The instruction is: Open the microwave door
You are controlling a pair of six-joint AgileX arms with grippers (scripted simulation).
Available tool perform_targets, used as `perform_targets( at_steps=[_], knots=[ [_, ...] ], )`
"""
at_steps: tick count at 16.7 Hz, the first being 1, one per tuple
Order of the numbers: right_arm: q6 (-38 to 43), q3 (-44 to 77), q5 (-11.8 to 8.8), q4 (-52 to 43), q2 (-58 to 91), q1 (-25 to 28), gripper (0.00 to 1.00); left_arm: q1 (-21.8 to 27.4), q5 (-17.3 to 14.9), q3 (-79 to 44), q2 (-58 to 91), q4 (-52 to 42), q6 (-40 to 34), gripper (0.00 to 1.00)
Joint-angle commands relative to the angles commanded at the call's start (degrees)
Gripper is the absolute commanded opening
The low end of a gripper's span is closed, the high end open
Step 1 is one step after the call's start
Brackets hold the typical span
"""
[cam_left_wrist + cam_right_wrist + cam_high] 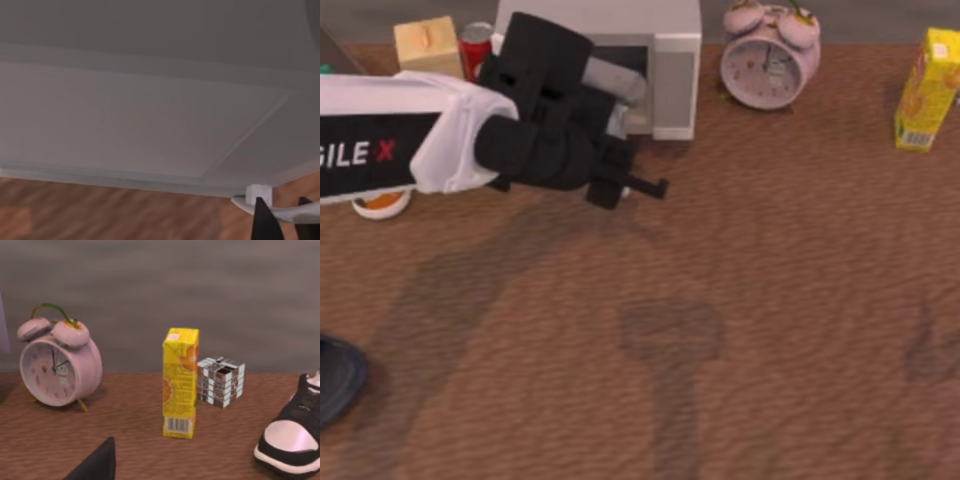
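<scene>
The microwave [660, 60] stands at the far edge of the counter [770, 300], left of centre. The microwave door [150, 120] appears swung partly out, the dark cavity showing behind it in the top view. In the left wrist view its panel fills the frame, its long edge running level above the counter, with a small white handle [259, 192] at its lower corner. The left gripper [640, 180] sits right at that corner, fingers [262, 220] flanking the handle; whether they clamp it cannot be told. The right arm is parked facing the clock [57, 367] and juice carton [180, 382]; its finger state is undeterminable.
</scene>
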State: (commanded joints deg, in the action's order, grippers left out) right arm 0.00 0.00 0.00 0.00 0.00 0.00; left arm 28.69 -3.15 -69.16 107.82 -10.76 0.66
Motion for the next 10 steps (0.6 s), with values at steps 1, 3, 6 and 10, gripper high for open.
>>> perform_targets(
  at_steps=[1,3,6,10],
  knots=[
    [0.0,0.0,0.0,0.0,0.0,0.0,1.00,-0.3,-0.4,0.3,-0.3,0.1,0.6,0.00],
    [0.0,0.0,0.0,0.0,0.0,0.0,1.00,-0.8,-1.1,0.7,-0.9,0.3,1.8,0.00],
    [0.0,0.0,0.0,0.0,0.0,0.0,1.00,-1.3,-1.7,1.3,-1.1,0.3,2.7,0.00],
    [0.0,0.0,0.0,0.0,0.0,0.0,1.00,-1.3,-1.7,1.3,-1.1,0.3,2.7,0.00]
  ],
)
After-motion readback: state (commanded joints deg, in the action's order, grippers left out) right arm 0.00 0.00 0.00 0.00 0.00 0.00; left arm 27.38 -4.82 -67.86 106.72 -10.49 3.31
